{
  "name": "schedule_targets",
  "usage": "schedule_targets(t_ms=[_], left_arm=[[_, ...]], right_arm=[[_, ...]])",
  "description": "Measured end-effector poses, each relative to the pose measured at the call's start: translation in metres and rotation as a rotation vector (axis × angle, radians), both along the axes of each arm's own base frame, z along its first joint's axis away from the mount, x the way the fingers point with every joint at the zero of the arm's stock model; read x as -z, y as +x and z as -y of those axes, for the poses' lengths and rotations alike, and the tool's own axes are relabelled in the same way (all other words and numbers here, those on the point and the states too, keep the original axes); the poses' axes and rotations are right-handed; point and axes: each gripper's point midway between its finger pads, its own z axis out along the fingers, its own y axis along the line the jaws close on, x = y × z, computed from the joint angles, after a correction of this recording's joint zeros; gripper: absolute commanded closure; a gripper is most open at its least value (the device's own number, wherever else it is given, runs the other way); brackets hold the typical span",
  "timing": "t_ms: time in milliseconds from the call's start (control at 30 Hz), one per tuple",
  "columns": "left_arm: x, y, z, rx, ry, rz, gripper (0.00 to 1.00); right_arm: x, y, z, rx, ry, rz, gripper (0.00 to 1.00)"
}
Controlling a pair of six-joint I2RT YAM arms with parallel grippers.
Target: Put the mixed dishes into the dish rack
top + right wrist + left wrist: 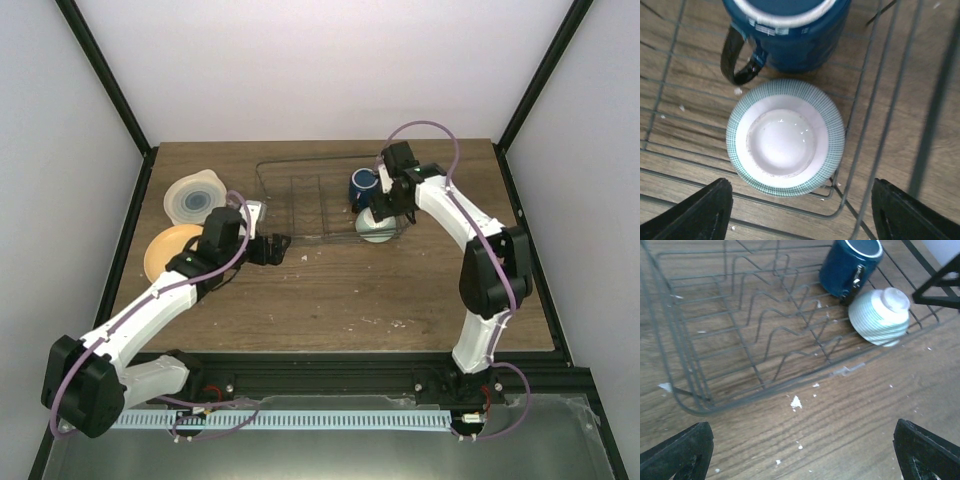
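Note:
The dark wire dish rack (pixel 300 164) stands at the back centre. The dark blue mug (pixel 363 187) lies in its right end, and the mint-green bowl (pixel 378 231) sits upside down beside it in the near right corner. My right gripper (pixel 383 214) hovers open just above the bowl (pixel 785 137), empty, with the mug (pixel 785 30) beyond. My left gripper (pixel 281 247) is open and empty over bare table in front of the rack (pixel 670 365). The cream plate (pixel 195 198) and the orange plate (pixel 168 250) lie on the table at the left, behind my left arm.
In the left wrist view the mug (pixel 847 265) and bowl (pixel 880 317) fill the rack's right end, and its zigzag dividers stand empty to the left. White crumbs (pixel 796 402) dot the wooden table. Black frame posts border the table on both sides.

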Motion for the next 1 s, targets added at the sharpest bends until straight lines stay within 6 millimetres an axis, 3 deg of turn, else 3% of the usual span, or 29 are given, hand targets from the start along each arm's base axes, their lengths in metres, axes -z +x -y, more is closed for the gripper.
schedule_targets(t_ms=[133,333,433,500,600,700,833,933,1000], left_arm=[[-0.013,0.009,-0.014,-0.097,0.018,0.033,0.00],[-0.053,0.010,-0.042,-0.216,0.027,0.173,0.00],[-0.075,0.013,-0.057,-0.272,0.053,0.219,0.00],[-0.099,0.021,-0.072,-0.327,0.067,0.244,0.00],[-0.132,0.039,-0.101,-0.424,0.087,0.264,0.00],[-0.146,0.061,-0.136,-0.522,0.135,0.244,0.00],[-0.131,0.088,-0.200,-0.655,0.183,0.142,0.04],[-0.100,0.098,-0.249,-0.748,0.201,0.029,0.04],[-0.079,0.098,-0.267,-0.779,0.232,-0.041,0.04]], right_arm=[[-0.041,0.005,0.004,0.026,0.020,0.122,0.00],[-0.130,-0.001,0.016,0.076,0.091,0.417,0.00],[-0.149,-0.011,0.018,0.083,0.138,0.493,0.00],[-0.145,-0.015,0.017,0.076,0.159,0.498,0.00],[-0.121,-0.025,0.013,0.064,0.182,0.457,0.00],[-0.094,-0.043,0.013,0.047,0.198,0.405,0.00],[-0.087,-0.066,0.014,0.024,0.234,0.402,0.00],[-0.095,-0.076,0.013,0.007,0.266,0.431,0.00],[-0.099,-0.080,0.012,-0.002,0.283,0.442,0.00]])
